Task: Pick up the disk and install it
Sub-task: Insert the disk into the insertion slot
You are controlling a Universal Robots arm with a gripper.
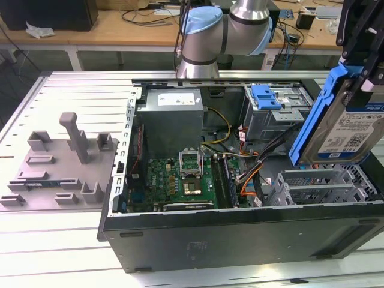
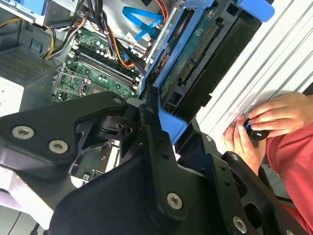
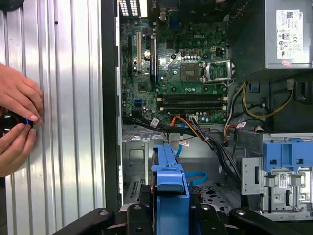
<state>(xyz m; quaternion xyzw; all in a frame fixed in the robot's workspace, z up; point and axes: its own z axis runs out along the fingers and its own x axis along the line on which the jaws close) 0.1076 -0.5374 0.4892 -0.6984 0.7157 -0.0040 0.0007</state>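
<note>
While your gripper (image 3: 168, 218) has its jaws closed tight on the flat rectangular silver disk in its bright blue plastic carrier (image 1: 339, 120), count the pick done and the install not yet. The disk hangs on edge, tilted, above the open black computer case (image 1: 240, 234), near the grey metal drive cage (image 1: 258, 123). The case lies on a ribbed silver table (image 1: 60, 252). A person's hands (image 3: 17, 112) rest on the table beside the case. Wooden benches (image 1: 120, 27) stand behind.

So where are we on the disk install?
Done: pickup. The claw is shut on the disk, gripping its blue carrier.
In hand: the disk hangs tilted in the air above the open computer case, on the exterior view's right, over the metal drive bays.
Left: seating it. It sits in no bay yet.
</note>
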